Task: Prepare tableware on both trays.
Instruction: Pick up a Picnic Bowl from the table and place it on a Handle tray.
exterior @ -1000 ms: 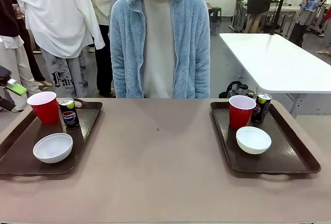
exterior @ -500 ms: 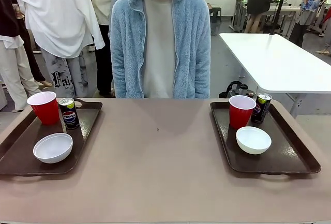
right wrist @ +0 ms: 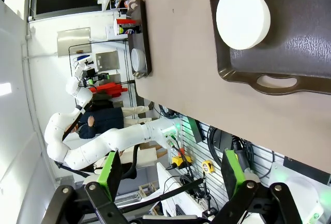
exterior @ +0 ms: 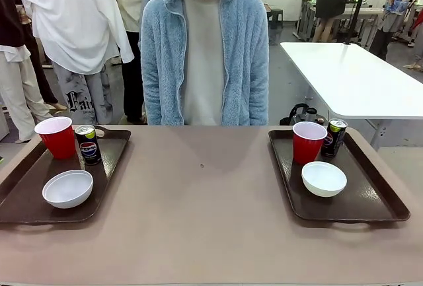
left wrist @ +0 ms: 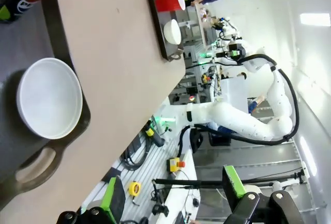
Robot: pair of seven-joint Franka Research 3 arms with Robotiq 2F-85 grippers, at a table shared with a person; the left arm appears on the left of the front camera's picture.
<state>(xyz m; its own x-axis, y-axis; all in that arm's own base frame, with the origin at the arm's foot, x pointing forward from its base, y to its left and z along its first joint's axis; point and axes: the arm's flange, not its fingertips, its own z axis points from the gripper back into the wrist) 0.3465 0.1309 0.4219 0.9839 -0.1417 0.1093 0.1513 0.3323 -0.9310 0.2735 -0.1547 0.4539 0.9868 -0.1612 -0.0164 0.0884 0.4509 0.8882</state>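
From my seat, both arms are pulled back off the table. The left gripper (left wrist: 170, 198) has its jaws spread, holding nothing, and so does the right gripper (right wrist: 170, 175).

On the left tray (exterior: 20, 193), a bowl (exterior: 67, 188) sits nearest me, with a red cup (exterior: 56, 137) at its 12 o'clock and a can (exterior: 87, 144) just beside the cup at 3 o'clock. The right tray (exterior: 370, 200) mirrors it: bowl (exterior: 324, 178) near, cup (exterior: 308, 141) and can (exterior: 334, 137) behind. Each set looks complete, so I judge the setting done.

The tabletop (exterior: 205, 207) is plain tan. A person (exterior: 205, 55) in a fleece jacket stands at its far edge; beyond is a white table (exterior: 350, 74).
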